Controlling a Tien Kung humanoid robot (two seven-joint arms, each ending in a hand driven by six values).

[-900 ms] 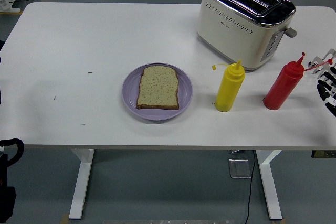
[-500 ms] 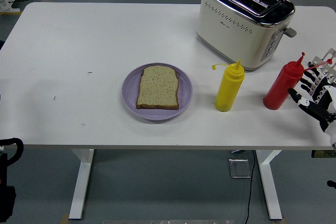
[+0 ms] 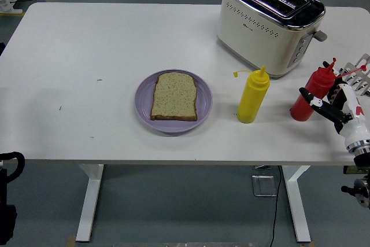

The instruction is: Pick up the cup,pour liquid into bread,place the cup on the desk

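Head view: I see the right hand (image 3: 335,105) at the right edge of the frame, fingers spread around the red squeeze bottle (image 3: 310,92), thumb across its front; can't tell if it's gripping yet. Bottle upright on the white table (image 3: 87,44), right of center. Yellow squeeze bottle (image 3: 252,95) stands left of it, apart. Bread slice (image 3: 174,96) lies on the purple plate (image 3: 144,93), center. Toaster (image 3: 269,21) upper right. Left arm (image 3: 10,172) rests lower left, below the table edge.

Right hand (image 3: 340,103): black fingers, white wrist (red marks), silver cuff.
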